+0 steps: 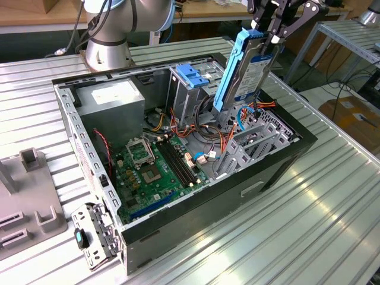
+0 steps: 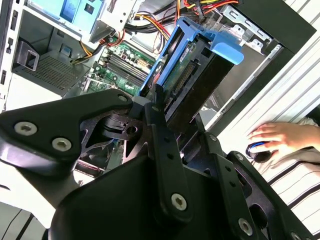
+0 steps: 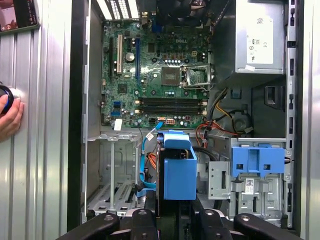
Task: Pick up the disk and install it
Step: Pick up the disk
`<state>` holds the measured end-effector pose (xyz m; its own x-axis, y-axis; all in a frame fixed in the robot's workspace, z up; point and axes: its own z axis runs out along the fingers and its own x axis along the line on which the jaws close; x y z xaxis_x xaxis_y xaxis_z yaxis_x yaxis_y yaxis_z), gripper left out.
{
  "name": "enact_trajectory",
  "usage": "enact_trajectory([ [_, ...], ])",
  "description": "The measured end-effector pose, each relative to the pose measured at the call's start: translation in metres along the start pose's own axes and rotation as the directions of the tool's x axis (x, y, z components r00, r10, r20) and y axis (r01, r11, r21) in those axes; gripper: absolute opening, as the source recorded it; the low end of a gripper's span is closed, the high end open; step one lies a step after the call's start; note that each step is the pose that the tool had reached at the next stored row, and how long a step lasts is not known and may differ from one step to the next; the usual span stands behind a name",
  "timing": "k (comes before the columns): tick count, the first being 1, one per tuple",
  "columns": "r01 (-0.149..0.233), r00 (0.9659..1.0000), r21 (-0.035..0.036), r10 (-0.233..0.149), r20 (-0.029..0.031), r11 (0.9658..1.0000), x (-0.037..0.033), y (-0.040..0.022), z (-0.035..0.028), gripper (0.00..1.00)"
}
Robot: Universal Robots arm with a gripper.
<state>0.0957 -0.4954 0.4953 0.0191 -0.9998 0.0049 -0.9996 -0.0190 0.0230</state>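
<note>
Ribbed table (image 1: 309, 225) carries the open case (image 1: 196, 219); at the exterior view's upper right the gripper (image 1: 270, 37) clamps the disk (image 1: 248, 71) upright, likely for edge-first entry.

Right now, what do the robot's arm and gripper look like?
The arm is made of thick, rounded silver-grey tubes with a pale blue ring at a joint; a dark cable runs beside its base. The gripper is black: flat, angular linkage bars pinned together with silver screws.
</note>
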Motion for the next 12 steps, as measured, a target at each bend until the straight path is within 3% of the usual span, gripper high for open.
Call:
enact_trajectory([
  [12,0.000,1.0000,0.0000,0.000,0.0001,1.0000,0.0000,-0.0002,0.0076,0.35],
])
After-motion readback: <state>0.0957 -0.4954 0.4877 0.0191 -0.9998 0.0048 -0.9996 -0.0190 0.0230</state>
